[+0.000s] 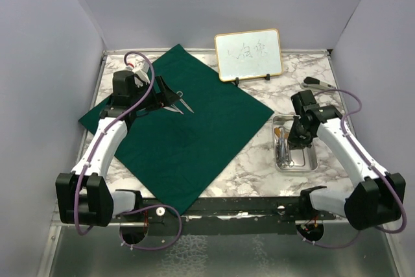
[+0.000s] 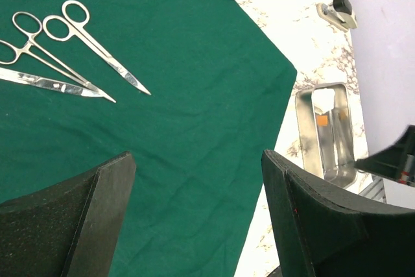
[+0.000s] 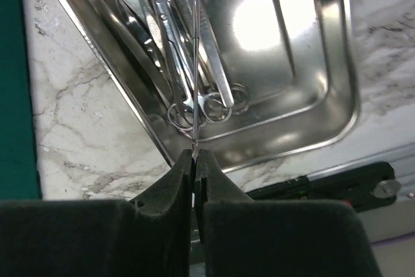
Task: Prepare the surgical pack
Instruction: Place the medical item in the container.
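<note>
The dark green cloth (image 1: 188, 134) lies spread as a diamond on the marble table, and three silver scissor-like instruments (image 2: 71, 56) rest on its far left part. My left gripper (image 2: 198, 157) hovers open over the bare cloth just beside them, nothing between its fingers (image 2: 97, 218). The small steel tray (image 1: 311, 160) sits on the marble to the cloth's right, with several more instruments (image 3: 194, 95) inside. My right gripper (image 3: 194, 154) is directly above the tray, shut on a thin silver instrument (image 3: 193, 50) seen edge-on, pinched at its very tip.
A gold-framed whiteboard (image 1: 248, 54) stands on feet at the back, just past the cloth's back right edge. A small grey clip-like object (image 1: 316, 83) lies at the back right. Grey walls enclose the table, and a black rail (image 1: 259, 207) runs along the near edge.
</note>
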`<state>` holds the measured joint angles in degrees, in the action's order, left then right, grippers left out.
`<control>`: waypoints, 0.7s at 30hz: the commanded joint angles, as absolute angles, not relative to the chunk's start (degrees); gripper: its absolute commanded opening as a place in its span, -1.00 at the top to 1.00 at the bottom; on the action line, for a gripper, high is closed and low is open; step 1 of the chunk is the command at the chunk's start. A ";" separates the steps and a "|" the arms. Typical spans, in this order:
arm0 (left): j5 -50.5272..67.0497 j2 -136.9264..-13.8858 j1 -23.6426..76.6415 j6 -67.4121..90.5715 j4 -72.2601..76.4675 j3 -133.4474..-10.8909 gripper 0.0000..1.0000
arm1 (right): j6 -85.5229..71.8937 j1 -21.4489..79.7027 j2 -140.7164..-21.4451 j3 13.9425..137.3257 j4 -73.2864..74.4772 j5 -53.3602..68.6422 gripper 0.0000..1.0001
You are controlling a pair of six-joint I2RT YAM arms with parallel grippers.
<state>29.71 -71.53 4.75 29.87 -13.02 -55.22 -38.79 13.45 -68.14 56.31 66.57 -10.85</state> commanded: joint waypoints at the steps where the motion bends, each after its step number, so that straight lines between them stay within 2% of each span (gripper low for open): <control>1: 31.98 -69.55 5.01 29.45 -11.22 -54.95 -0.63 | -32.39 10.92 -71.31 52.51 56.10 -0.50 0.88; 10: 31.95 -69.57 4.88 29.45 -11.16 -54.84 -0.62 | -32.86 7.42 -74.91 51.13 56.02 0.57 0.81; 13: 31.64 -69.52 4.47 29.30 -11.17 -54.76 -0.62 | -34.25 7.34 -74.93 51.36 57.88 -3.72 0.57; 17: 31.35 -69.69 4.04 29.37 -11.23 -54.65 -0.62 | -36.72 7.27 -75.38 55.55 61.81 -11.43 0.51; 21: 29.39 -70.21 3.99 28.64 -12.20 -54.88 -0.63 | -35.86 7.29 -71.94 59.07 62.79 -12.87 0.48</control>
